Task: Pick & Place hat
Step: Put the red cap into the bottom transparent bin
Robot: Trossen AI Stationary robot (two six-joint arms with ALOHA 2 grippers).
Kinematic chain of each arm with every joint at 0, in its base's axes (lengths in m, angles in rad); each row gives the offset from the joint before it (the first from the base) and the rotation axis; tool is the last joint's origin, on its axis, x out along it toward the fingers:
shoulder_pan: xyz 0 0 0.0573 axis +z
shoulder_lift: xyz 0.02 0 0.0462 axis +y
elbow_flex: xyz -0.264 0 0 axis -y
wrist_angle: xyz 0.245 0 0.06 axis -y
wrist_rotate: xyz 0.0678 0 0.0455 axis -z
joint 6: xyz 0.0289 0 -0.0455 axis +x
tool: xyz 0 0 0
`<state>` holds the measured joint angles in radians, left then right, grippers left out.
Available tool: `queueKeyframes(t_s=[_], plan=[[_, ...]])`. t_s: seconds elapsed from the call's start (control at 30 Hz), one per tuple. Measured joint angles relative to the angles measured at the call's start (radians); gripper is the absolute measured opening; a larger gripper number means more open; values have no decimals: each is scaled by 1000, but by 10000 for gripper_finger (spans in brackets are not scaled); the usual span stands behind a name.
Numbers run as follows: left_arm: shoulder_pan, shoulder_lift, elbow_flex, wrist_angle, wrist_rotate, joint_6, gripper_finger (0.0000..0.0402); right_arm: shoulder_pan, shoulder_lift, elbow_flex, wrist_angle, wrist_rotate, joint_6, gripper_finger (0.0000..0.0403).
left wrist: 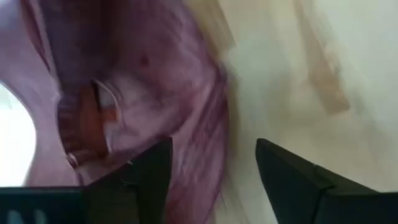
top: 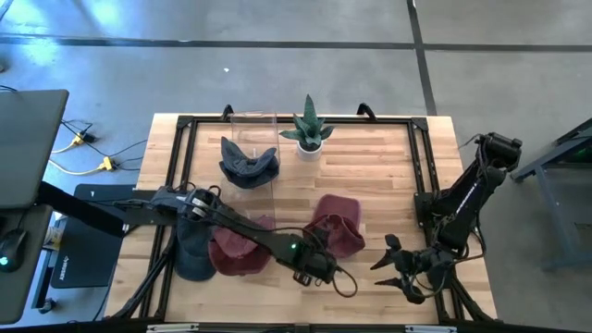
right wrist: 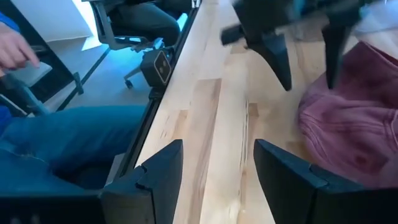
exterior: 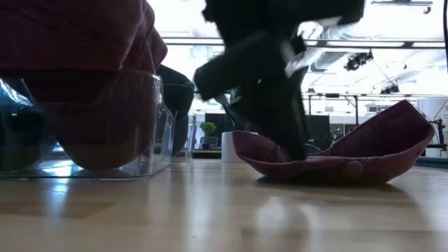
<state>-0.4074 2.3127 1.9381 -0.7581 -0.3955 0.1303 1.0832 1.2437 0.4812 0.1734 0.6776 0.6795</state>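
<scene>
My left hand [top: 326,268] hangs released beside the maroon hat [top: 338,222] on the desk [top: 388,176]; my right hand [top: 396,261] waits released near the desk's edge.

Bare surface [top: 388,176] lies open between the potted plant [top: 308,129] and the right arm. The maroon hat [top: 340,222] blocks the middle; clear bins [top: 250,148] crowd the left side.

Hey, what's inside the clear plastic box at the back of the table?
A dark blue fabric hat sits slumped inside the clear plastic box. Whatever lies under the hat is covered, so nothing else can be made out in there.
</scene>
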Motion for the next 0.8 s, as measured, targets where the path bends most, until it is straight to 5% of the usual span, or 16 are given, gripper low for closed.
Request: queueKeyframes(t_s=[0.17,0.37,0.5,0.63,0.8], plan=[[20,0,-83,55,-68,5,219,0,0,0,11,-3,-26,192],[32,-5,-132,147,-52,54,146,0,19,0,45,-41,-100,192],[34,-3,-133,161,-36,33,85,1,127,6,121,57,-259,191],[34,-1,-121,193,17,22,17,-30,259,73,126,48,-370,177],[28,-22,-57,193,24,14,19,-80,365,190,37,-26,-451,150]])
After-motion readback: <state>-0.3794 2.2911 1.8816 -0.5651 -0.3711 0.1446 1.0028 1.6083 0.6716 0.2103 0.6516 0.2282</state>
